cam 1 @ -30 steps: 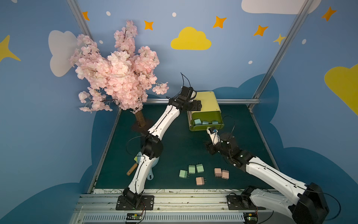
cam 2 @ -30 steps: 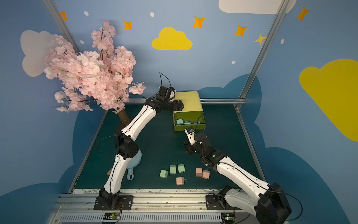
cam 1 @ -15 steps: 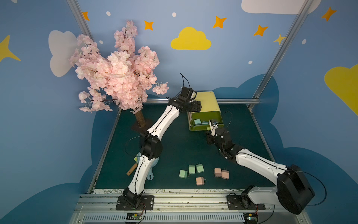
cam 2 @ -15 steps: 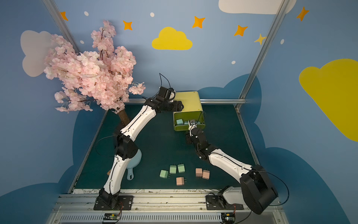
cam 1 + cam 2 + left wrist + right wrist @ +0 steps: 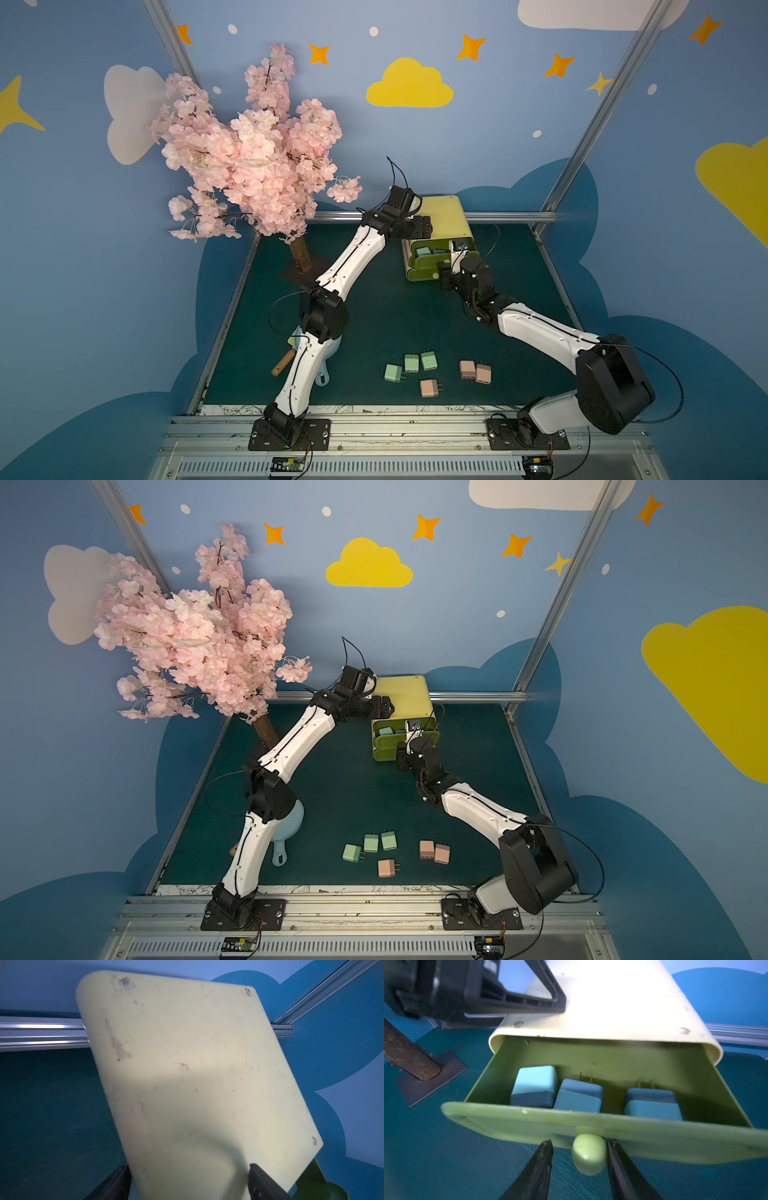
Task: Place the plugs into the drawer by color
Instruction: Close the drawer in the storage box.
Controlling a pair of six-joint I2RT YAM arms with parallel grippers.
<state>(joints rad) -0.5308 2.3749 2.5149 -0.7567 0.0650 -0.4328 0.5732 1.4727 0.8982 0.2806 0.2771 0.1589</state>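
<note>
Green bench (image 5: pixel 374 299): right gripper (image 5: pixel 579 1144) has reached the far-edge chest (image 5: pixel 440 216), fingers spread around the knob (image 5: pixel 588 1155) of its open top drawer (image 5: pixel 529 1124). Three blue plugs (image 5: pixel 534 1080) lie inside, so closing is likely next; left gripper (image 5: pixel 188 1167) straddles the chest top, grip unclear.

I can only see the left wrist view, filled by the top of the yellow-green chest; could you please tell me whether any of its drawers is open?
Observer: Yes, the top drawer is pulled out.
Operator: Thank you. Is anything inside it?
Observer: Three light blue plugs sit side by side in it.
Operator: Where is the right gripper?
Observer: The right gripper has its jaws open on either side of that drawer's knob.
</note>
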